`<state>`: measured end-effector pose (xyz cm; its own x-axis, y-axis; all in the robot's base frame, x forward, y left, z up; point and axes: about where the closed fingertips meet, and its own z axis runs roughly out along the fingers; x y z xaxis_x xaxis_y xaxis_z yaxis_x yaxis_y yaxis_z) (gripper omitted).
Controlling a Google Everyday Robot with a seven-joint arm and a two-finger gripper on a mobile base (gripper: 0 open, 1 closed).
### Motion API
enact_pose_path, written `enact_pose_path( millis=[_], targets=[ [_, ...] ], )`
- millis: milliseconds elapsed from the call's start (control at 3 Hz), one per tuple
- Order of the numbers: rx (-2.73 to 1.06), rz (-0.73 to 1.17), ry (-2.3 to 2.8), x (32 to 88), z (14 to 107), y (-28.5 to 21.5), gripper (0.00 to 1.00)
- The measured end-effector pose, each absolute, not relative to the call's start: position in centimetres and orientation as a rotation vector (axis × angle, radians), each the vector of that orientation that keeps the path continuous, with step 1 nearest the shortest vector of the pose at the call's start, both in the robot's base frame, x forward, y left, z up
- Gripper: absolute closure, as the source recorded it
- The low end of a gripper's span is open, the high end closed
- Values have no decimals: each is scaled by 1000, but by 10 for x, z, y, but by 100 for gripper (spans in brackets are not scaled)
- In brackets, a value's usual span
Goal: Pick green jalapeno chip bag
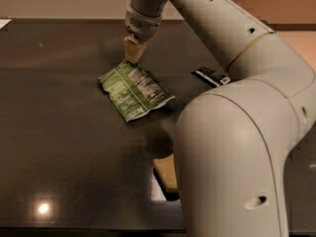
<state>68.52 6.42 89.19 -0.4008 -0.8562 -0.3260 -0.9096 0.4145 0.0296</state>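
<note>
1. A dark, glossy table [59, 132] fills the view, and a small spot of light is reflected in its near left part.
2. The green jalapeno chip bag [134, 90] is seen left of centre, over the middle of the table, crinkled, with its white nutrition label panel turned up. It is slanted from its far corner down towards the near right.
3. The gripper [131, 59] is placed directly above the bag's far corner. Its tan fingers [131, 47] are drawn together and the bag's far edge is pinched between them. The bag's near end is resting on the table.
4. A pale-yellow sponge [167, 173] is seen near the front, partly hidden behind the robot arm [237, 157].
5. A small black wrapped bar [211, 75] lies flat on the table, right of the bag and well apart from it.
6. The right half is taken up by the white arm.
</note>
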Motion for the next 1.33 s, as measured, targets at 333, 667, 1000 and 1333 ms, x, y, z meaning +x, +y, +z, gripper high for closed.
enact_pose_path(
  millis=[333,667,1000,1333],
  targets=[
    [-1575,333,2362,674,920,67,100],
    [-1598,370,2296,662,954,69,100],
    [-1613,387,2226,656,986,72,100],
    [-1605,385,2151,658,1015,75,100]
  ],
)
